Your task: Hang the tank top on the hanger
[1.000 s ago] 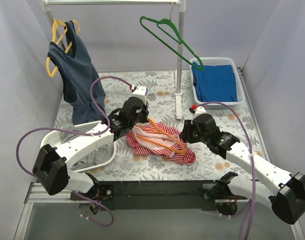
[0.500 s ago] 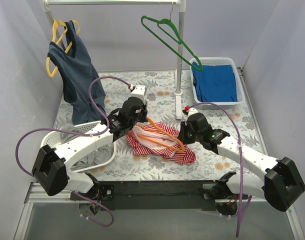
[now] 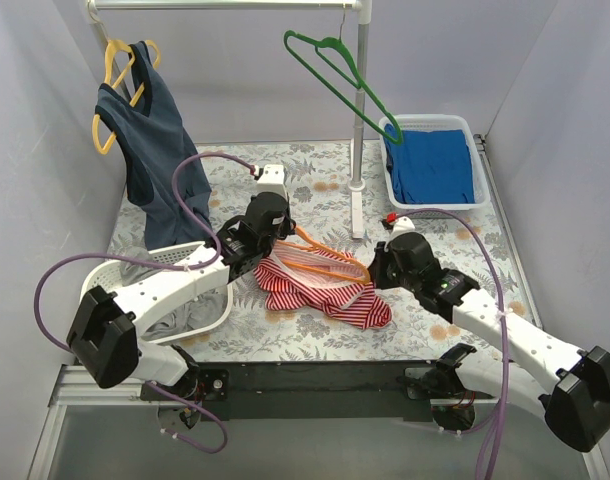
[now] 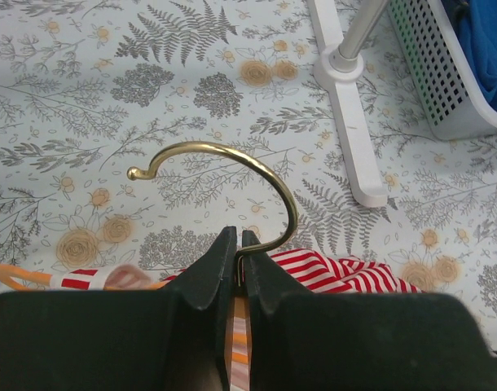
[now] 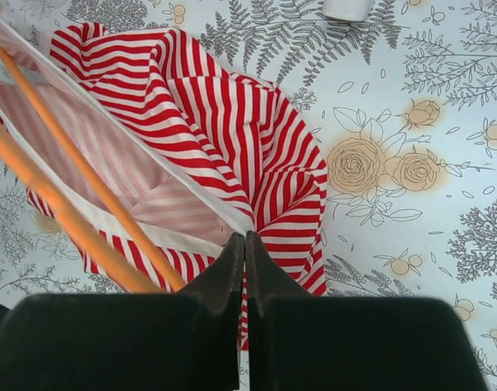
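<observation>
The red-and-white striped tank top (image 3: 330, 290) lies crumpled on the floral table, its pale inside showing in the right wrist view (image 5: 232, 122). The orange hanger (image 3: 325, 255) runs through it, two orange bars crossing the opening (image 5: 77, 175). My left gripper (image 4: 238, 236) is shut on the base of the hanger's brass hook (image 4: 232, 159), at the garment's left end (image 3: 270, 235). My right gripper (image 5: 245, 238) is shut on the tank top's white-trimmed edge at its right side (image 3: 375, 270).
A white basket (image 3: 200, 290) with grey cloth sits at left. A rack post (image 3: 357, 180) and its base stand behind the garment. A navy top on a yellow hanger (image 3: 150, 140), a green hanger (image 3: 345, 75) and a bin of blue cloth (image 3: 430, 160) lie beyond.
My right gripper moved in onto the garment's right edge and shut on it. The hanger's right end lifted and swung back; the left gripper kept its hold on the hook.
</observation>
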Controlling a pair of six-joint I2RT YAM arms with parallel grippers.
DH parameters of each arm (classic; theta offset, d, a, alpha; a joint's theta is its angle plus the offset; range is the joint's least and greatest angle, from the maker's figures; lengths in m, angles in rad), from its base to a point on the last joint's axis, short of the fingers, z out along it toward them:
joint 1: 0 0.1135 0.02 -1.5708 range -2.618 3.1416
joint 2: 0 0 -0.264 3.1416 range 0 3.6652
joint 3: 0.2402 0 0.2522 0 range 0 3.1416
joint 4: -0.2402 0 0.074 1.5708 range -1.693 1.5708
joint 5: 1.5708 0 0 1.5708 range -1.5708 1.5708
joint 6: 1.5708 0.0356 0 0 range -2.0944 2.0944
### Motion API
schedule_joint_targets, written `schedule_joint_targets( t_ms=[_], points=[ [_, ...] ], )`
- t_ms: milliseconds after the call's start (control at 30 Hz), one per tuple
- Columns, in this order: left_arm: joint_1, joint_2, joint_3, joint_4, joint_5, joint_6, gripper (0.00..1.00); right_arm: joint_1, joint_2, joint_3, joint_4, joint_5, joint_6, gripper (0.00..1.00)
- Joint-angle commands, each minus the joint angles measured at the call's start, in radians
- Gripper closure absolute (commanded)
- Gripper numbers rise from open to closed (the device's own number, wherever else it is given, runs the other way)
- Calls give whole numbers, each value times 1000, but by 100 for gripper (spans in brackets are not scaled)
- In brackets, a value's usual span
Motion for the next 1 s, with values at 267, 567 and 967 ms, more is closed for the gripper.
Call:
schedule_joint_targets(
  t_ms=[267,567,967],
  points=[
    [17,53,41,78,-135,29,100,-8,-86,11,-76,72,-11,99],
    [17,63,41,73,-143,29,100,-8,-108,56,-115,73,-23,99],
    [17,48,41,70,-143,52,100,-7,39,315,-165,14,-103,99]
  ],
)
